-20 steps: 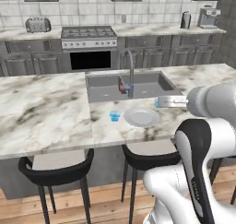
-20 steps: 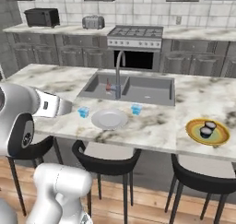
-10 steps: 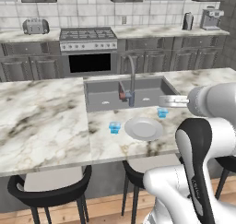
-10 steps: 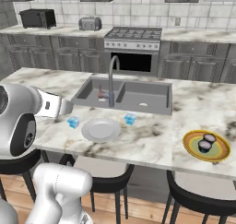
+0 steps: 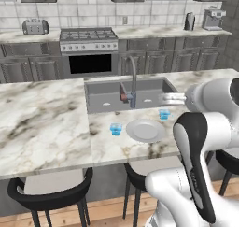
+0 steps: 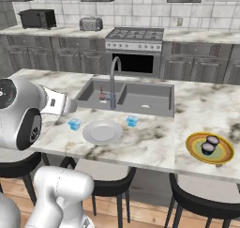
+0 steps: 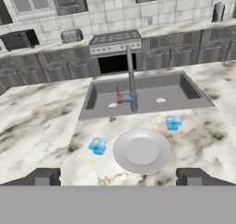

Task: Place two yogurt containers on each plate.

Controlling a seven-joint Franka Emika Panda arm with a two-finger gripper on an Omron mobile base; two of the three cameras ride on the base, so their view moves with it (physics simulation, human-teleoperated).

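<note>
Pincer (image 7: pixel 118 177) wide open, empty; base has rolled closer to grey plate (image 7: pixel 141 150), blue cups (image 7: pixel 98 145) beside it, not yet loaded.

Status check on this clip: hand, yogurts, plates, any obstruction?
Hand open, empty. Two blue cups flank the grey-white plate, on counter. Two dark cups on the orange plate. Nothing blocking.

Desk (image 5: pixel 46 123): polished veined marble. Grey-white plate (image 7: pixel 142 150): smooth, matt ceramic look. Blue cups (image 7: pixel 98 145): translucent plastic. Sink (image 7: pixel 143 96): matt grey metal.
</note>
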